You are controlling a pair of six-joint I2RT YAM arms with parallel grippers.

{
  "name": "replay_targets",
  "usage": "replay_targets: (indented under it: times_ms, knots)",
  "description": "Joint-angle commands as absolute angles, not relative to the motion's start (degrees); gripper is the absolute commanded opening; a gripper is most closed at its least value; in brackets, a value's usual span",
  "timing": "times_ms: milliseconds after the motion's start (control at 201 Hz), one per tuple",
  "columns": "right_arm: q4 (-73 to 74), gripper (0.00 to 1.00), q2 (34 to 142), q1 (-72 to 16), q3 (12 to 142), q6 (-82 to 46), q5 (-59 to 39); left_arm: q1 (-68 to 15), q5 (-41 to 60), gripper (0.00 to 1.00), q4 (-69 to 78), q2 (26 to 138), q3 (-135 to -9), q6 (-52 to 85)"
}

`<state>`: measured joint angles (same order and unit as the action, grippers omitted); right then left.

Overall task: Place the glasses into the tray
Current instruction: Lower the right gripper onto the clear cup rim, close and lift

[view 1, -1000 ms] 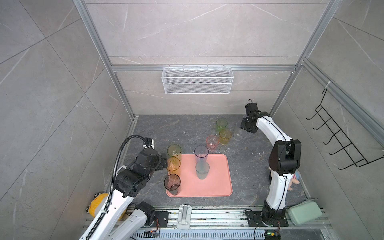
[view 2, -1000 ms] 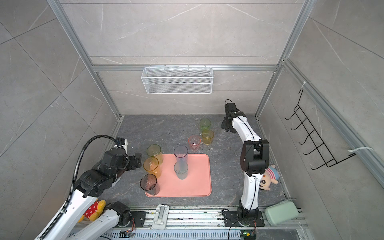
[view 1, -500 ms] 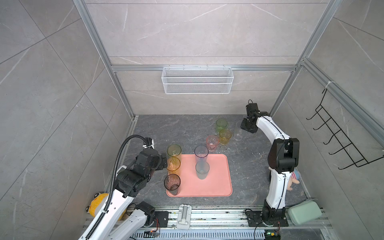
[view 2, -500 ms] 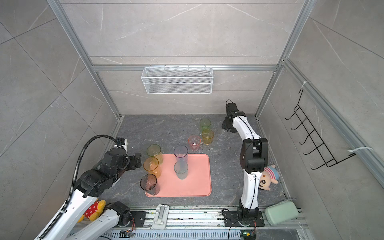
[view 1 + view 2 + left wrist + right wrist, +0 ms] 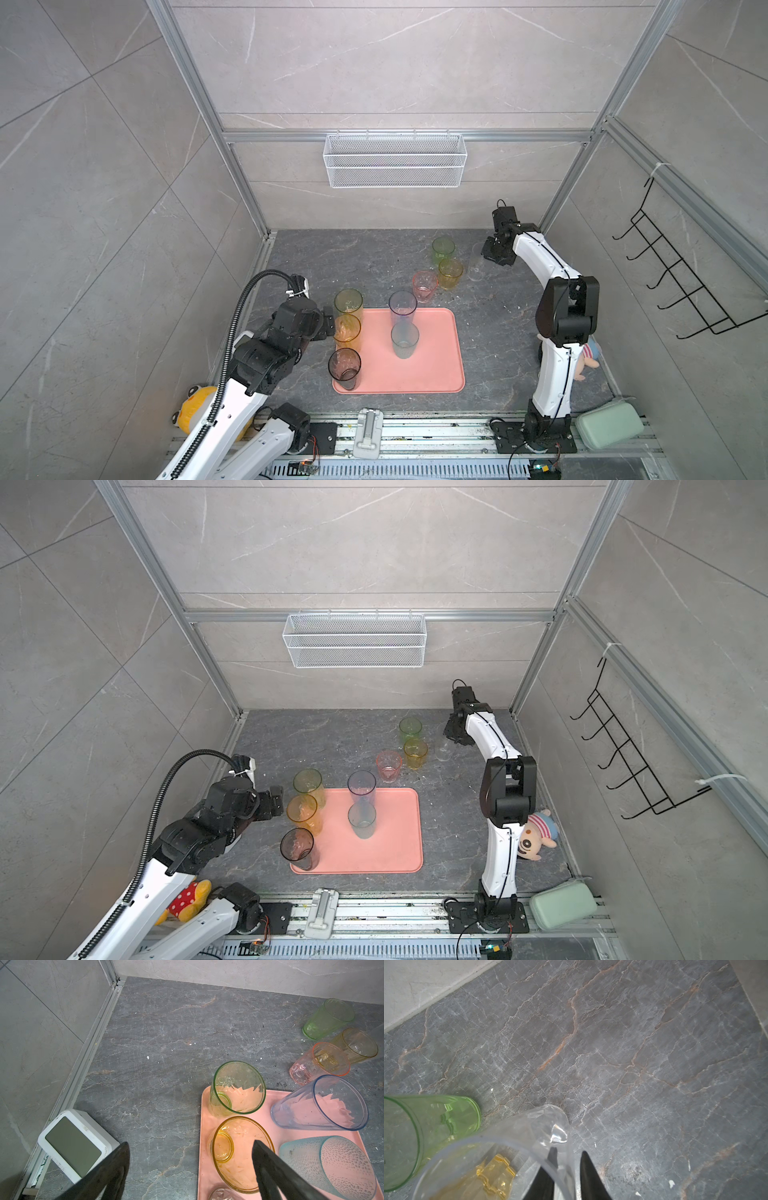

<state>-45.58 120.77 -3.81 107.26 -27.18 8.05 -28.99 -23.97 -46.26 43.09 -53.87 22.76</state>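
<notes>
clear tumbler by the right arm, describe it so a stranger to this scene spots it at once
Find the salmon-pink rectangular tray; beyond its far right corner stands a cluster of tumblers. The clear see-through tumbler is the rightmost of them, beside the short amber tumbler, the right gripper's jaws straddling its wall. It alone has no tint.

Text: none you can read in any view.
White device screen (image 5: 72,1148): blank, shows you no digits.
</notes>
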Motion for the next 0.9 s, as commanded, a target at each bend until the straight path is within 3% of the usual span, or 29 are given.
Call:
replay_targets:
  times_ms: [0,702,896]
  knots:
    - [-47.3,0.21,120.5,-3.7,107.8,-26.8,7.6,-29.3,-25.4,0.92,-46.3,42.9,-54.1,23.6]
    - [-46.5,0.0,111.4,-3.6,100.9,-25.8,6.8,-29.5,-25.4,0.92,-46.4,42.5,-54.2,23.6]
    - [-46.8,0.0,105.4,-3.8,97.1,-25.5,4.0,-29.6,-25.4,0.92,-46.5,42.4,-54.2,23.6]
